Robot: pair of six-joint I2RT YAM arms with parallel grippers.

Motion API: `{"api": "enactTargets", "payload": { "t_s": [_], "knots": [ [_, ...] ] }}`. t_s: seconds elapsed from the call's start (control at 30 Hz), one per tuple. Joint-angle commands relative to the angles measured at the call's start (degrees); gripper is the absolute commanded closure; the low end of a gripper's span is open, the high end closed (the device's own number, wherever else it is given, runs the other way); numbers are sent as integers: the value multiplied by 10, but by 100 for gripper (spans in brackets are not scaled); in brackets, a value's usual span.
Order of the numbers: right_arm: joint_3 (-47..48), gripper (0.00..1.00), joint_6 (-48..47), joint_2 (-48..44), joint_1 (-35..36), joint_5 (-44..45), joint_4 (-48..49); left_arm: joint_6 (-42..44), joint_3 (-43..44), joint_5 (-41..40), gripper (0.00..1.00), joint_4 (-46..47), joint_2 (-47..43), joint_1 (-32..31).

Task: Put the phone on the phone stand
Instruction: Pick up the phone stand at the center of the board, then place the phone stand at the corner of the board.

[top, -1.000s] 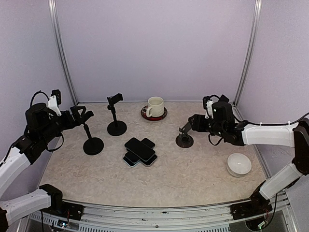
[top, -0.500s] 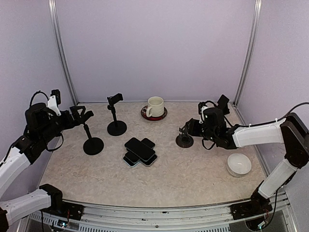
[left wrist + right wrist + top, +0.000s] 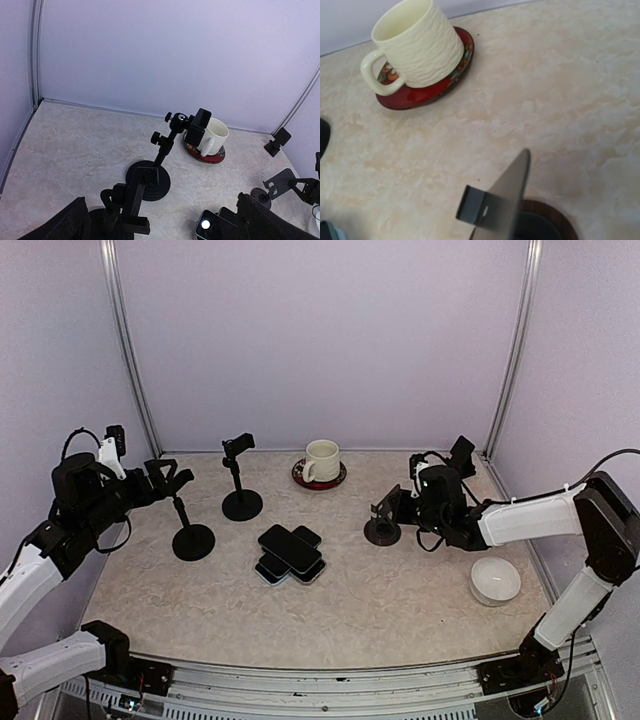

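Several dark phones (image 3: 290, 552) lie stacked crosswise mid-table; the left wrist view catches them at its bottom edge (image 3: 215, 225). Three black phone stands are out: a tall one (image 3: 192, 535) at the left, a second tall one (image 3: 240, 490) behind it, and a low one with a tilted plate (image 3: 382, 525) at the right. My left gripper (image 3: 170, 477) hangs open at the left stand's clamp head (image 3: 131, 202), which sits between its fingers. My right gripper (image 3: 403, 502) is just to the right of the low stand. Its wrist view shows the plate (image 3: 502, 200) close up, but no fingers.
A cream mug (image 3: 322, 460) on a red saucer (image 3: 318, 480) stands at the back centre. A white bowl (image 3: 495, 580) sits at the front right, under the right forearm. A small black object (image 3: 462, 448) stands near the back right corner. Walls close in three sides.
My right arm has reached left, bringing its gripper up against the low stand. The left arm, the stands and the phones have not moved.
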Motion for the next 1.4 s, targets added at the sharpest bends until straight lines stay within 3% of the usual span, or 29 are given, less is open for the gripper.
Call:
{"api": "enactTargets", "payload": {
  "t_s": [0.0,0.23,0.87,1.1,1.37],
  "knots": [
    [-4,87,-1,-5,7,0,15,-6,4,9,1,-1,-4,4],
    [-6,100,-8,-26,7,-8,14,-6,4,11,1,0,-7,3],
    [14,100,-105,-111,-6,-100,-17,-6,1,8,1,0,-14,4],
    [-17,100,-122,-158,-78,-202,-9,-5,1,9,1,-1,-15,3],
    [-11,100,-175,-182,-174,-302,-67,-5,1,12,1,0,-11,3]
  ]
}}
